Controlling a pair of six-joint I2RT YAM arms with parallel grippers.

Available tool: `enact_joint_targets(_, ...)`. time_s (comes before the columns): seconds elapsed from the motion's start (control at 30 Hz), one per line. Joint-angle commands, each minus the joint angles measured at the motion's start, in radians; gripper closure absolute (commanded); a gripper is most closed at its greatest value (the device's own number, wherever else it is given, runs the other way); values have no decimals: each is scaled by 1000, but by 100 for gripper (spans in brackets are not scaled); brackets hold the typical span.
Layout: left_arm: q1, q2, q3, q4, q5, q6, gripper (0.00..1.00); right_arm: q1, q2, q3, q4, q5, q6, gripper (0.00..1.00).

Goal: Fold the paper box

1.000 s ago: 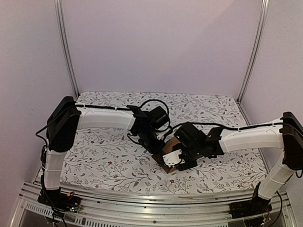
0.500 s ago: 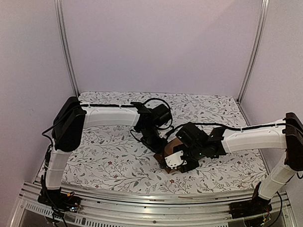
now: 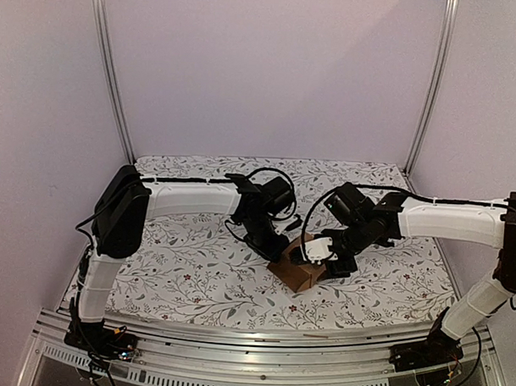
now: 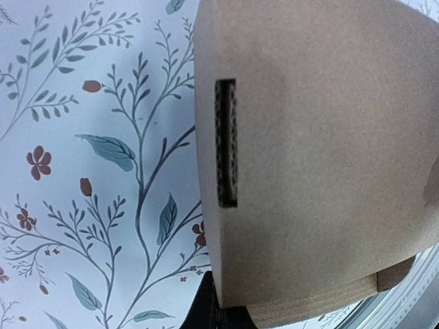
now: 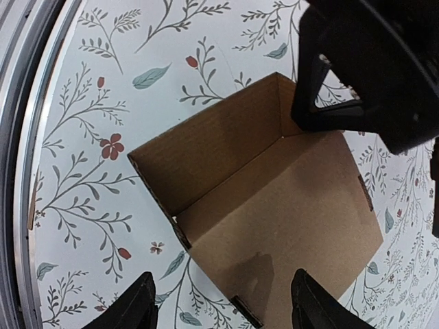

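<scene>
Now, from the top view, the right gripper (image 3: 322,253) is still over the box (image 3: 296,269). A second ago it sat low over the near side of the carton; it now hangs a little higher, over its right side. Its jaws have widened on the way up. The left gripper (image 3: 277,243) has kept its place at the box's far-left corner. The box stands on the cloth (image 3: 188,267) between the two arms, turned corner-on to the bases.

From the left wrist, a brown panel with a slot (image 4: 226,144) fills the right of the frame. One dark finger (image 4: 209,312) shows under its lower edge. The jaws are closed tight, seemingly pinching a wall of the box.

From the right wrist, the two fingertips (image 5: 140,305) stand wide with nothing between them. Below them the box has its slotted top panel down and one side still open. The left gripper clamps the far corner.

By my reading, one fold has been pressed and released. The left arm anchors the box while the right is free for the next flap. The near side looks not yet closed.
</scene>
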Motion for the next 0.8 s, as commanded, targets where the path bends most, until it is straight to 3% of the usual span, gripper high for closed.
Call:
enact_joint_targets(0.0,-4,42,14,-35,16,1,100,-86,-40,55,-64,-123,31,34)
enact_joint_targets(0.17,-5,39,19,-39,7,-1,100,-198,-36,98,-66,-233,95,34)
enact_joint_targets(0.43,-6,34,34,-38,-11,-7,90,-332,83,179,-45,-324,348,33)
enact_joint_targets(0.77,-19,-64,24,-39,-105,-1,72,-355,138,176,-50,-323,370,33)
